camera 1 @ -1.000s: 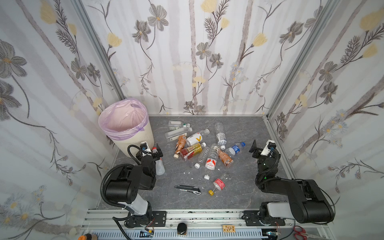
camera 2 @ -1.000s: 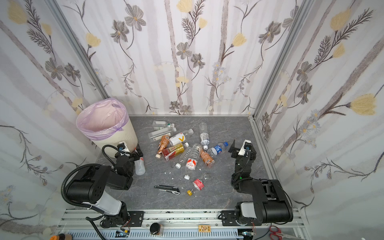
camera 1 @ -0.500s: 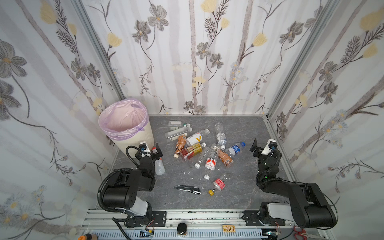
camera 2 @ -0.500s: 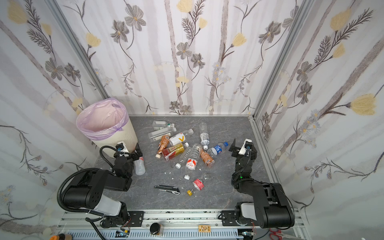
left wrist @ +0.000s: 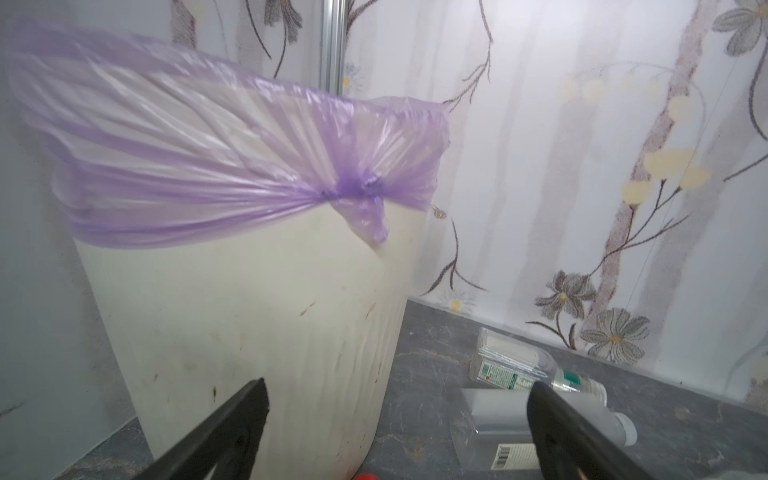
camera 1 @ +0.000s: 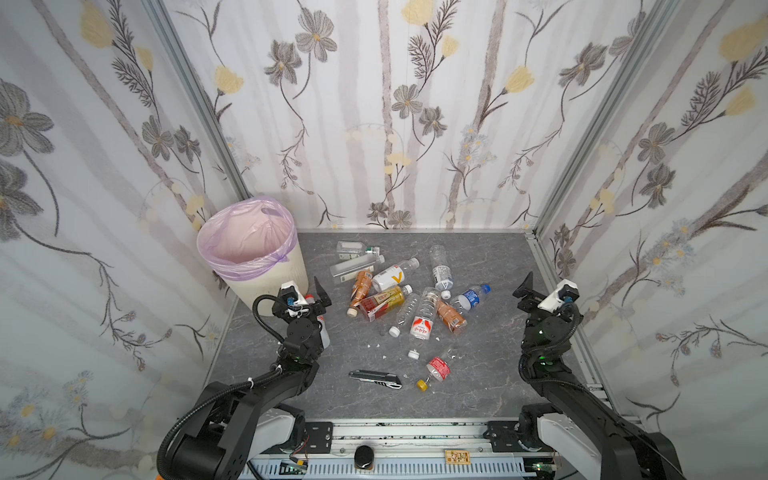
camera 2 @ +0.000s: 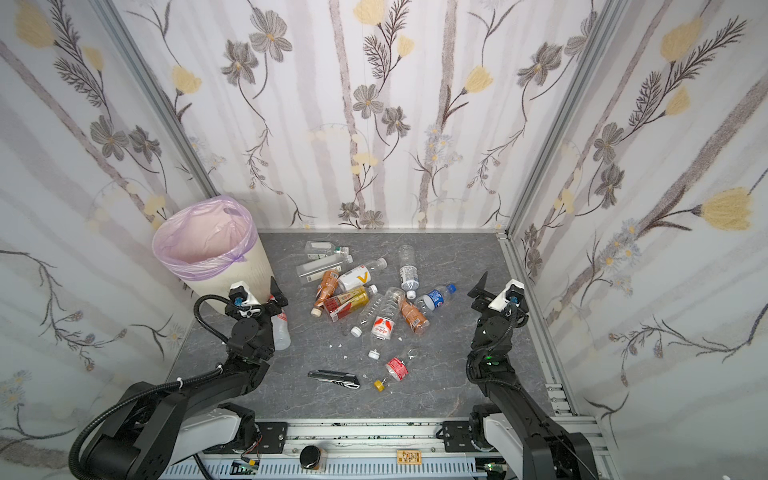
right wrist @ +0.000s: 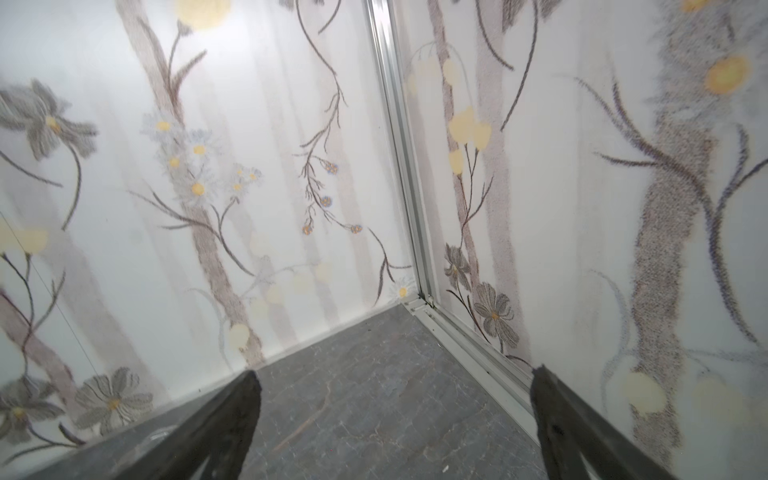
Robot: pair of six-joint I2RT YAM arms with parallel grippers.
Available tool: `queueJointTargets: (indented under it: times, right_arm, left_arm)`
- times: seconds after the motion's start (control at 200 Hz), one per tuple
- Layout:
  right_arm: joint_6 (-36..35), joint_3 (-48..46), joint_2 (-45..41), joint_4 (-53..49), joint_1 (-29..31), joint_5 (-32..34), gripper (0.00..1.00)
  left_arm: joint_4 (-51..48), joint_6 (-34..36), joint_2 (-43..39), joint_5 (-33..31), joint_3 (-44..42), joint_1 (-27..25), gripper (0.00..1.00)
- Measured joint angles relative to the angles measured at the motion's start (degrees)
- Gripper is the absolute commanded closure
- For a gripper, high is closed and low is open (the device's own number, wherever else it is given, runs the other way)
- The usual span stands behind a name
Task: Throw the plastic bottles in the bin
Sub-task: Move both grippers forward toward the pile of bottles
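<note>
Plastic bottles (camera 1: 388, 277) lie loose; left tool (left wrist: 397, 386) and right tool (right wrist: 397, 374) gape wide, holding nothing.

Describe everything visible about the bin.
The bin is a round, cream-white, plastic-looking wastebasket, tapering downward, with faint vertical ribs and brownish specks on its wall. A translucent lilac bag lines it, folded over the rim and knotted at one side. It stands upright on the grey surface in the far left corner, close to the walls. Nothing shows inside. The open left gripper hovers just before its wall; contact cannot be told.
</note>
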Motion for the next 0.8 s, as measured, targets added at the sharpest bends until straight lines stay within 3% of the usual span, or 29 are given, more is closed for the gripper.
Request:
queueJointTargets:
  times: [0.16,0.39,0.575,0.799]
  right_arm:
    - [8.46,1.62,-8.24,-7.13,-1.22,-5.84,0.0]
    - [11.93,5.31,-8.61,-14.53,-1.31,-16.17,0.0]
    - [15.17,10.8,-1.75,-24.39,0.52,-22.01,0.0]
    - [16.13,12.66,3.3,-33.75,9.49,-23.41,0.0]
  left_arm:
    - [-17.9,-5.77,-6.38,-1.99,7.96,-3.19,0.0]
    - [-37.44,-15.74,-13.57,8.41,15.21,-4.07,0.0]
    - [-43.91,-22.29,-13.33,20.33,17.2,-5.68,0.0]
    - [-46.45,-24.57,-8.9,26.75,19.65,-13.66,0.0]
